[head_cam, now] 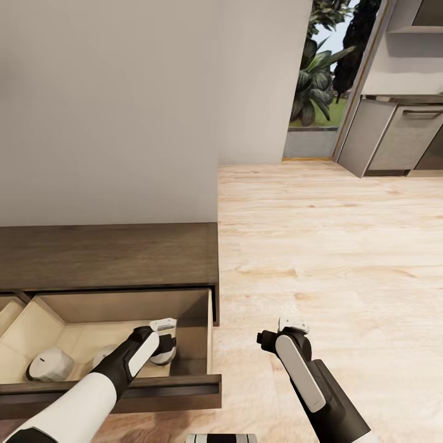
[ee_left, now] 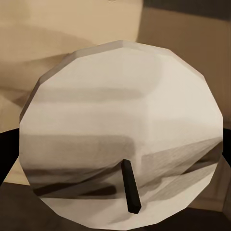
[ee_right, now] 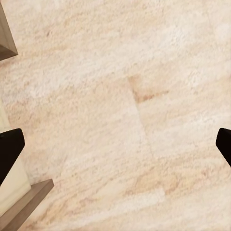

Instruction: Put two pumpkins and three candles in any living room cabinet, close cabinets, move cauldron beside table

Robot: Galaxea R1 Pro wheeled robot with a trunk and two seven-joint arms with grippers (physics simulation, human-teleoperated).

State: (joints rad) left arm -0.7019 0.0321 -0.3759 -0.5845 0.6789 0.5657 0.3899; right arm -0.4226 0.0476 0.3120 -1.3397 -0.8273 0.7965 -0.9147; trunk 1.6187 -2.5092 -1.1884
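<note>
Pale wood floor (head_cam: 320, 246): light planks with soft grain ran under the right arm and away to the far wall.
Right gripper (head_cam: 293, 325): it hung over bare floor, just right of the drawer; in the right wrist view its two dark fingertips (ee_right: 10, 149) stood at opposite edges, spread wide with nothing between them.
Left gripper (head_cam: 165, 337): it reached down into the open drawer; its fingers were on either side of the candle, but I cannot tell whether it gripped or had let go.
Candle (ee_left: 122, 130): the left wrist view showed it from above, very close — a stubby, faceted grey-beige round with a short black wick leaning near its edge; it sat right at the left gripper, at the drawer's right end.
Other candles: one (head_cam: 50, 364) lay at the drawer's left on the drawer floor, pale and dome-like; another (head_cam: 103, 355) showed partly behind the left arm, between the two.
Drawer (head_cam: 184, 307): pulled out, light beige inside, dark-brown front nearest the robot.
Cabinet (head_cam: 111, 255): long, low, dark brown with a flat top, set against the grey wall.
Far end: grey kitchen cupboards (head_cam: 403, 138) and green plants (head_cam: 317, 74) beyond a doorway.
</note>
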